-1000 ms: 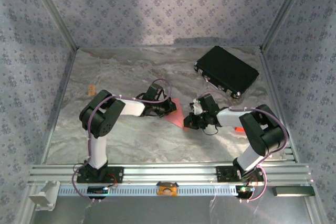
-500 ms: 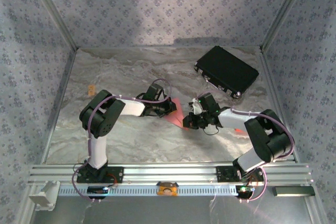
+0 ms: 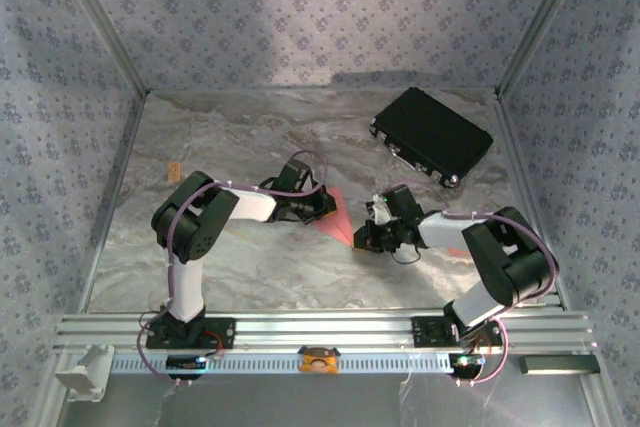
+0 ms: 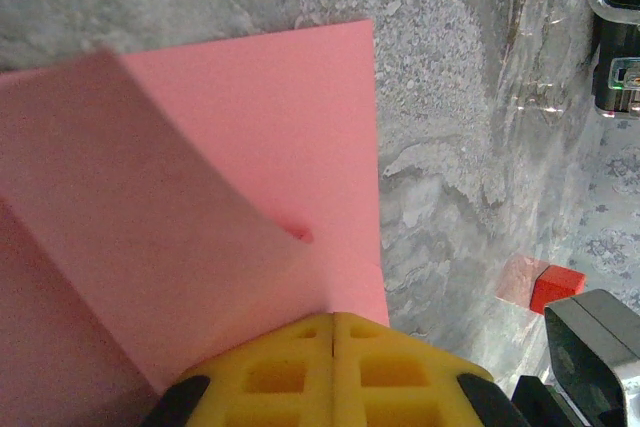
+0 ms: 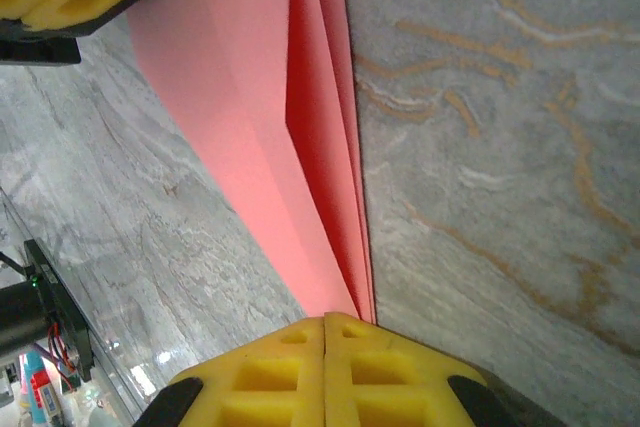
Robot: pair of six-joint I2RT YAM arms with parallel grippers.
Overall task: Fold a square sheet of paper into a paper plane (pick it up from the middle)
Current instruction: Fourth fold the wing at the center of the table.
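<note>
**Two closed grips on one pink paper sheet**

Mid-table, on the grey marbled table (image 3: 250,267), between the two arms: pink paper sheet (image 3: 341,215), partly folded, lying low on the surface. At its left side, left gripper (image 3: 320,205), jaws pressed together and pinching the sheet's edge; from the left wrist, same grip (image 4: 333,325) at the foot of a raised, curling flap. At the sheet's near right end, right gripper (image 3: 362,239), likewise clamped tight on the paper; from the right wrist, yellow pads (image 5: 270,367) closed on the narrow end of several overlapping folds. Far right corner: black case (image 3: 432,135), well apart from the sheet. Near the left wall: tiny orange tag (image 3: 174,168). Beside the right arm: small red block (image 4: 556,287).
</note>
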